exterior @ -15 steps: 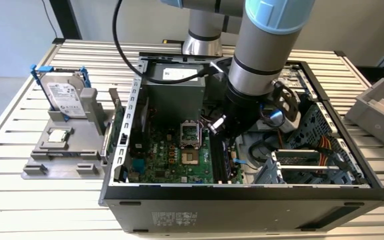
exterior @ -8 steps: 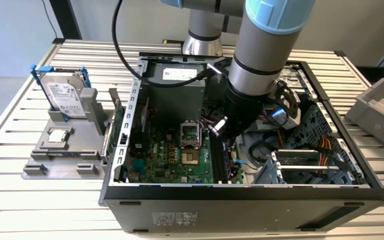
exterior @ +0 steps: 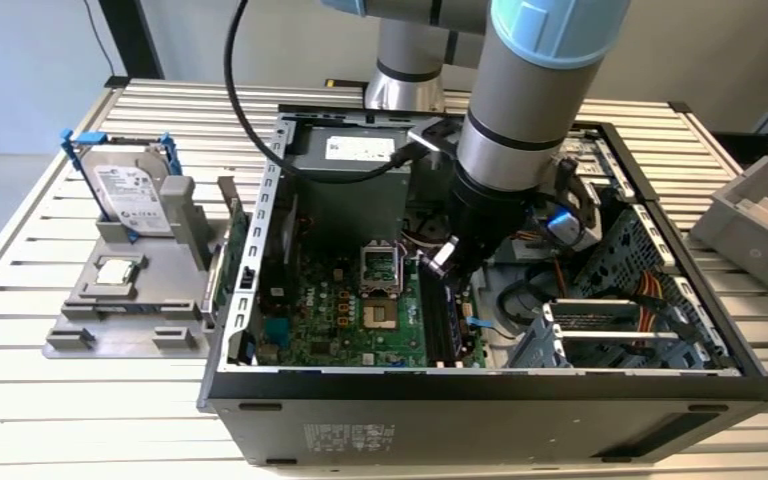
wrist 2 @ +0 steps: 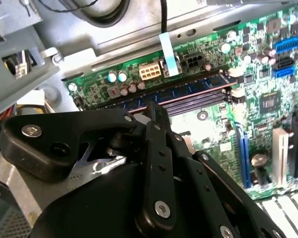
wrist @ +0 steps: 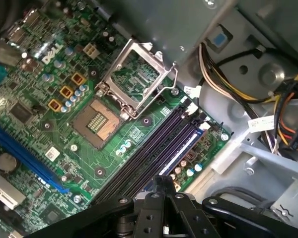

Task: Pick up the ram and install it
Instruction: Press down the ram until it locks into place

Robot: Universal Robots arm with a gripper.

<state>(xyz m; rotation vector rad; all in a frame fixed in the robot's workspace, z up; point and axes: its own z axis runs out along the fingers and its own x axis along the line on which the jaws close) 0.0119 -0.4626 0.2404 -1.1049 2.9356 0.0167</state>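
The ram point(wrist 2: 193, 88) is a long bluish stick with dark chips. It stands on edge in one of the motherboard's black slots point(wrist: 139, 166), near the board's edge. It shows as a blue strip point(wrist: 184, 146) in the first wrist view. My gripper point(wrist 2: 153, 106) reaches down into the open computer case point(exterior: 244, 300). Its black fingers are drawn together at the ram's upper edge, about midway along the stick. In the exterior view the gripper point(exterior: 442, 268) hangs over the slots on the green motherboard point(exterior: 337, 315).
An empty CPU socket point(wrist: 102, 121) with its metal lid point(wrist: 136, 77) raised lies beside the slots. Cable bundles point(wrist: 283, 124) and drive cages point(exterior: 624, 330) crowd the case. Outside the case, a grey stand holds a hard drive in a blue frame point(exterior: 131, 185) and a small square chip point(exterior: 117, 270). A grey bin point(exterior: 758, 215) stands at the exterior view's right.
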